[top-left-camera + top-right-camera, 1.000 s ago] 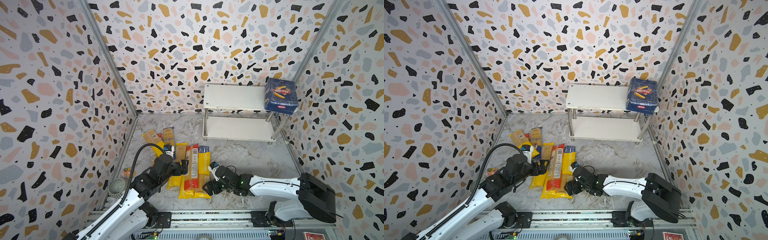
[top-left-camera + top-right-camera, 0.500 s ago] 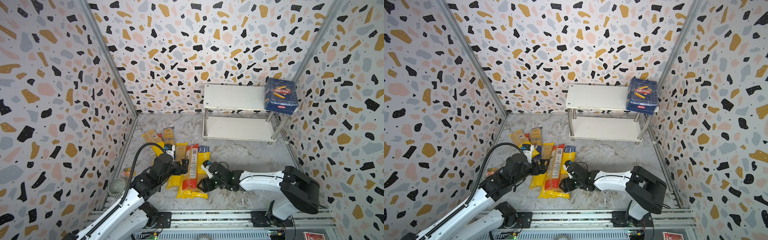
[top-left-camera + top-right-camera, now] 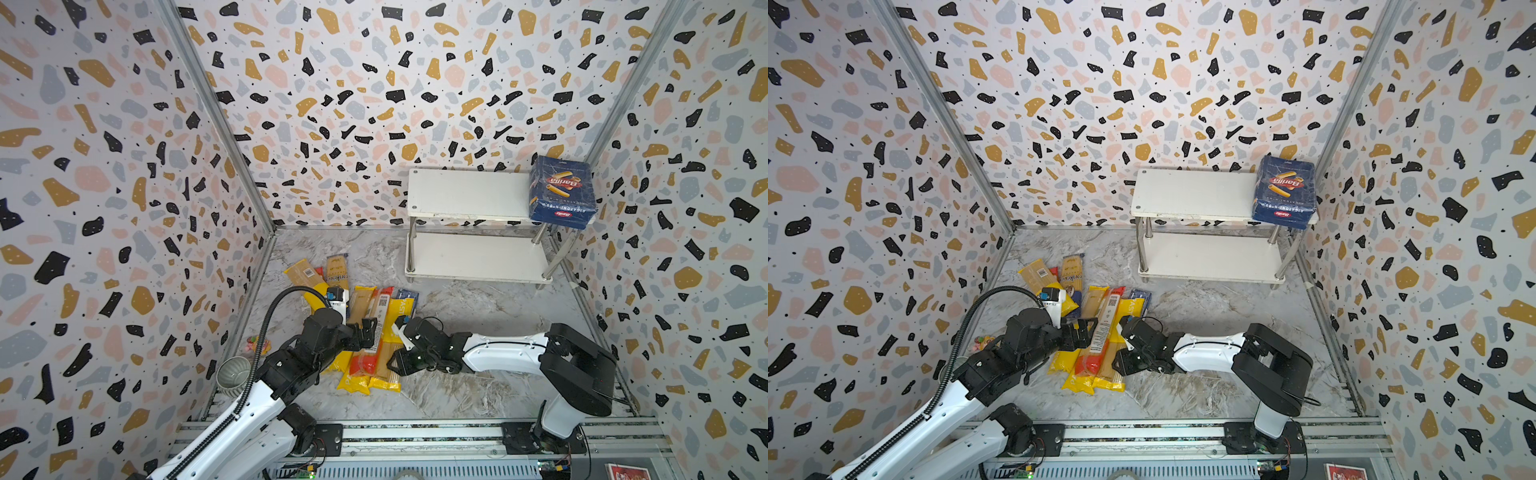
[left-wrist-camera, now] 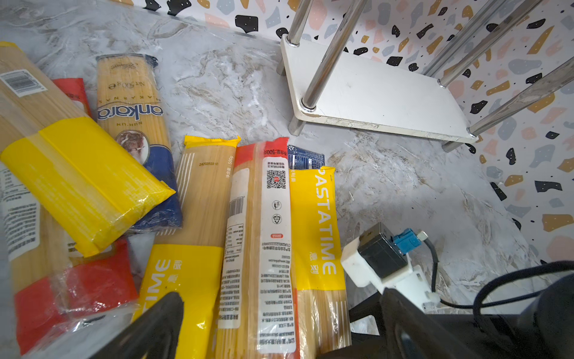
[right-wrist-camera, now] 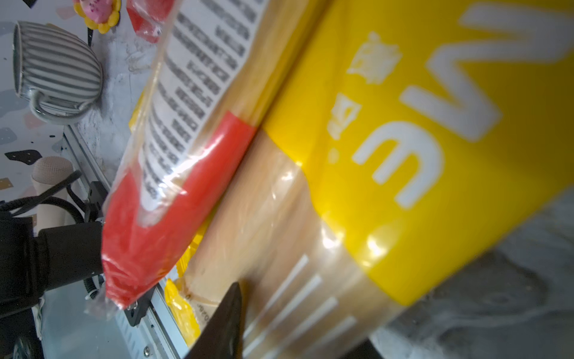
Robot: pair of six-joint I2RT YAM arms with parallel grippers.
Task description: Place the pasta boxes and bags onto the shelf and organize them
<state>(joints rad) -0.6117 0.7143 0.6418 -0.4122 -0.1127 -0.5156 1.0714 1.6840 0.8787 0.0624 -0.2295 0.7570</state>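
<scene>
Floor (image 3: 478, 316) lies open between bags (image 3: 360, 299) and shelf (image 3: 478, 257) edge

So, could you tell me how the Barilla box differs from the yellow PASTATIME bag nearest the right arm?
The Barilla box is wide, dark blue cardboard; the PASTATIME bag is long, narrow plastic, yellow with pale strands showing. The box sits on the shelf, on its top board; the bag lies on the marble floor among other bags. No arm is near the box; the right gripper is at the bag. Both are pasta packs.
</scene>
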